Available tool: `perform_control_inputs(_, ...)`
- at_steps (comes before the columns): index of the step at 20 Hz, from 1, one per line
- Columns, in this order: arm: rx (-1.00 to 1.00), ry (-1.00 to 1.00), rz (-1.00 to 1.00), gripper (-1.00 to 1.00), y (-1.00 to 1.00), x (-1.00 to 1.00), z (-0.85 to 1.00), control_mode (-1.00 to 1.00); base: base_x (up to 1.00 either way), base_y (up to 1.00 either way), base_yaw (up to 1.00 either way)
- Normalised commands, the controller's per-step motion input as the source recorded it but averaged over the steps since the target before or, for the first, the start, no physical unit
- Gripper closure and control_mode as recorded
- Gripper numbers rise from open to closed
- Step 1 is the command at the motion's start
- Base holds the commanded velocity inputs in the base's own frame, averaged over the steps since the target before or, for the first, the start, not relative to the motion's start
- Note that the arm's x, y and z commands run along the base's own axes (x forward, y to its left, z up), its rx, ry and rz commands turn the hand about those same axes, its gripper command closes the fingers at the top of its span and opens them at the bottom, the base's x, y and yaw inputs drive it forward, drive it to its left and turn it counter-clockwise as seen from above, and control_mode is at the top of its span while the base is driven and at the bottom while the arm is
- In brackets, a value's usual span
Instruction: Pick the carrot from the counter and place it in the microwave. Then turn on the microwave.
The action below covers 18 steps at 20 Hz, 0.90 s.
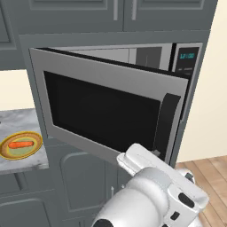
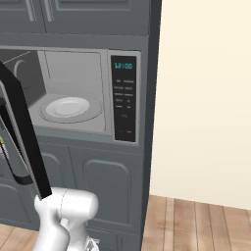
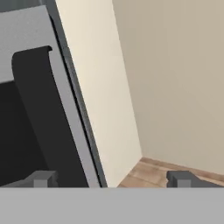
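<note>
The 2 small dark finger tips point(image 3: 43, 178) stand spread wide at the bottom of the hand view, with nothing between them — the gripper point(image 3: 109, 179) is released and empty. Just beyond the left tip runs the dark bar handle point(image 3: 41, 118) of the black glass door point(image 1: 104, 115), which stands swung partly open; past the right tip there is cream wall and a strip of wooden floor.

Outward from there, the large built-in stainless-steel microwave point(image 2: 125, 56) shows its open cavity in the right base view, with a round turntable inside and a white plate on it.

The small orange-red carrot point(image 1: 21, 144) lies well apart from the fingers, far off to the robot's left and lower than the door. It rests on the round yellow-rimmed, green-centred plate point(image 1: 9, 155) on the light grey marble counter point(image 1: 22, 119), its long axis running roughly left to right across the plate. So the coming move, as I judge it, is a long swing left and down, with the open door standing between hand and carrot.

The keypad's cyan display point(image 2: 123, 65) reads 12:00; the button labels are too small to read.
</note>
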Motion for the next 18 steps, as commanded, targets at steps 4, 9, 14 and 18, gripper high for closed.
perform_control_inputs(4,-0.05,-0.06,0.2,-1.0,-0.2,-0.25,-0.04,-1.0,0.0,0.0,0.0)
perform_control_inputs(9,-0.05,-0.07,0.19,-1.0,-0.32,-0.17,-0.01,-1.0,0.0,0.0,0.0)
perform_control_inputs(14,-0.05,-0.09,0.17,-1.0,-0.39,-0.2,0.0,-1.0,0.0,0.0,0.0)
perform_control_inputs(18,-0.03,-0.07,0.17,-1.0,-0.26,-0.18,0.0,-1.0,0.0,0.0,0.0)
